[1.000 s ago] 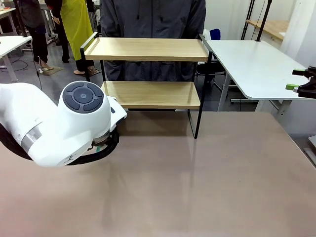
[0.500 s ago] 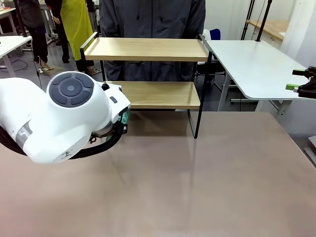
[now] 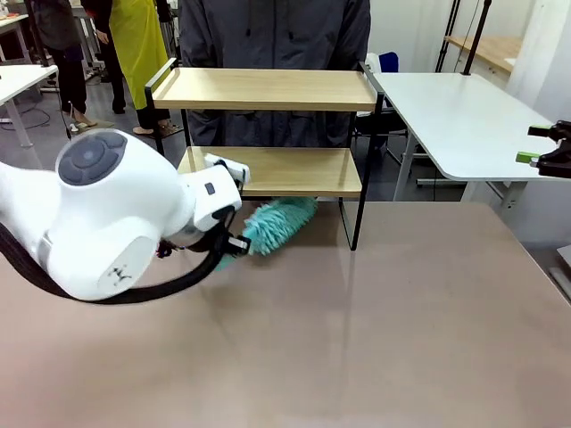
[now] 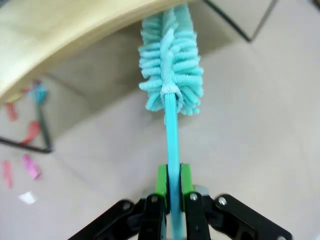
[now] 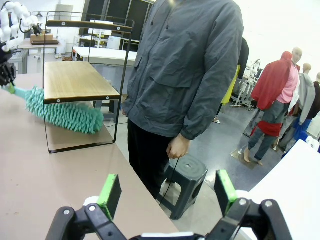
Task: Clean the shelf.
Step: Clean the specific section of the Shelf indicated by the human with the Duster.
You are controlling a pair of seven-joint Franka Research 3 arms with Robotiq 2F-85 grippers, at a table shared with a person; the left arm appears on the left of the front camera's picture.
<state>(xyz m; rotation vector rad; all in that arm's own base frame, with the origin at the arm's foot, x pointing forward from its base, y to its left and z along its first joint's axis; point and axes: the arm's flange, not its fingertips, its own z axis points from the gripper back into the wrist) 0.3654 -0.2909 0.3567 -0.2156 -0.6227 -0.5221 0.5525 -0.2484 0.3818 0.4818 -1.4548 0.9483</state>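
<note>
Shelf: stands at the far edge of the table, left of centre; a person stands just behind it.
Left gripper: I have it clamped tight on the thin handle of the teal duster; the handle runs straight out between the green pads.
Right gripper: jaws wide, holding nothing; parked far right, well apart from the shelf.
Duster head: low, under the near edge of the lower board, just above the table; not on a board's top face.
Step in hand, as I judge it: move the head level to the right, keeping it low under the lower board.
Edges: raised side rails and the black right post bound each stroke; the upper board caps the room above the lower one.
Open room: the wide near table lets me draw back and re-aim.
</note>
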